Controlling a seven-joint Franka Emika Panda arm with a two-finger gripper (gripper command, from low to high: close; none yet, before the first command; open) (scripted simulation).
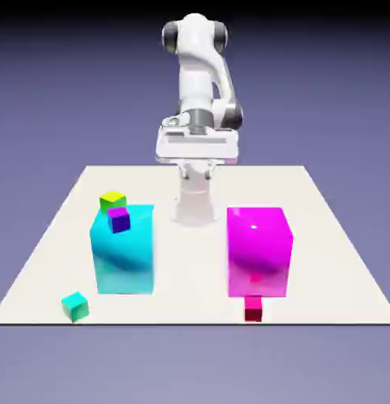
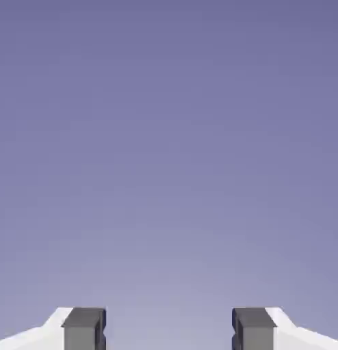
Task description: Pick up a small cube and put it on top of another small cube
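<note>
The small cube [image 1: 253, 308] is plain red, darker on its front face, and sits upright on the pale table near its front edge, toward the exterior view's right, just in front of the magenta block [image 1: 258, 252], perhaps touching it.

No readable text, labels, brands, numbers or signs can be made out in either view.
</note>
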